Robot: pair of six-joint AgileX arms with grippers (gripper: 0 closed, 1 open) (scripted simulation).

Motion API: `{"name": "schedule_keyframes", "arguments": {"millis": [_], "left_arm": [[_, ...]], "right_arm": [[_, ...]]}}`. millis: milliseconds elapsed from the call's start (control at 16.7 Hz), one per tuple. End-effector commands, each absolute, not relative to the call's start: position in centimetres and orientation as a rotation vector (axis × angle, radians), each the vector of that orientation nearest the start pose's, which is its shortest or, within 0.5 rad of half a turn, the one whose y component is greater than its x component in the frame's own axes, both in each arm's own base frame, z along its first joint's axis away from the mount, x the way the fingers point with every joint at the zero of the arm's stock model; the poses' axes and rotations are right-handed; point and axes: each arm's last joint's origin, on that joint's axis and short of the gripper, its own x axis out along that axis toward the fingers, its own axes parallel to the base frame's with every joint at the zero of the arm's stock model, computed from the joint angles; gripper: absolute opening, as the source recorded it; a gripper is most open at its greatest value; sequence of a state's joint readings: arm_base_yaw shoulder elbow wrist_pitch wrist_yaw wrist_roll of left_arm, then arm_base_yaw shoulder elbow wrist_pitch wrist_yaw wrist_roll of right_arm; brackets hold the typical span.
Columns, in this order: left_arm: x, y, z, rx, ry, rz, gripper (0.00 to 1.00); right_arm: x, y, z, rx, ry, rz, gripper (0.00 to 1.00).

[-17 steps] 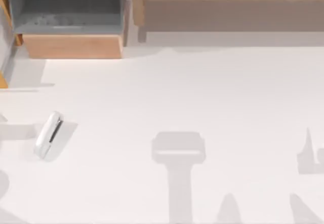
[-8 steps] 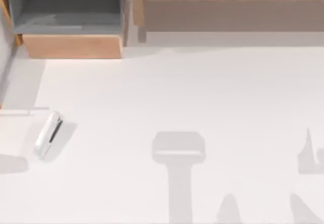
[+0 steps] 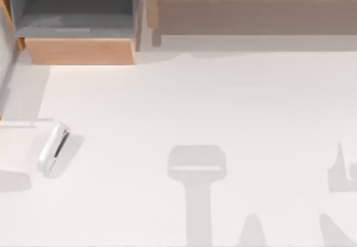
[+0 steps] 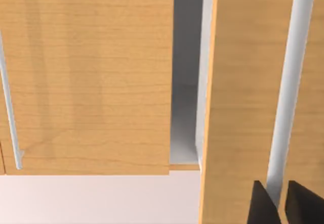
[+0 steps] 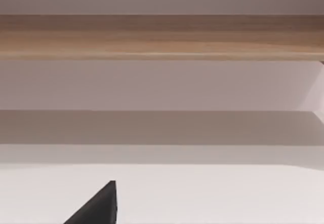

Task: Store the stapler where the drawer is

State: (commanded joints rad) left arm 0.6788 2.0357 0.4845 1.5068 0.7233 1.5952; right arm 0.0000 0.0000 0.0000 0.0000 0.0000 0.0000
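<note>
1. Stapler [image 3: 53, 149] lies on the table [image 3: 223, 102] at its left, well clear of the open drawer [image 3: 78, 51].
2. Left gripper [image 4: 281, 204] faces the drawer front, fingers slightly spread.
3. Right fingers: can't tell.
4. Best bet: approach from above, pinching the long sides.

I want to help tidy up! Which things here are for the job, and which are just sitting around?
For the job:
stapler, lying on the white table near its left edge
drawer, open at the far left corner

Just sitting around:
long wooden shelf, along the far edge, right of the drawer
</note>
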Motion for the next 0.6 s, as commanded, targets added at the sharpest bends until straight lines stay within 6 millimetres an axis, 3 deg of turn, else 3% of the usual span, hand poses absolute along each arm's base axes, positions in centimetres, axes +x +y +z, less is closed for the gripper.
{"name": "schedule_keyframes", "arguments": {"millis": [480, 600], "left_arm": [[24.49, 17.35, 8.74, 1.556, 0.002, -0.037, 0.98], [24.49, 17.35, 8.74, 1.556, 0.002, -0.037, 1.0]], "right_arm": [[10.57, -0.12, 16.0, 0.0, 0.0, 0.0, 1.0], [10.57, -0.12, 16.0, 0.0, 0.0, 0.0, 1.0]]}}
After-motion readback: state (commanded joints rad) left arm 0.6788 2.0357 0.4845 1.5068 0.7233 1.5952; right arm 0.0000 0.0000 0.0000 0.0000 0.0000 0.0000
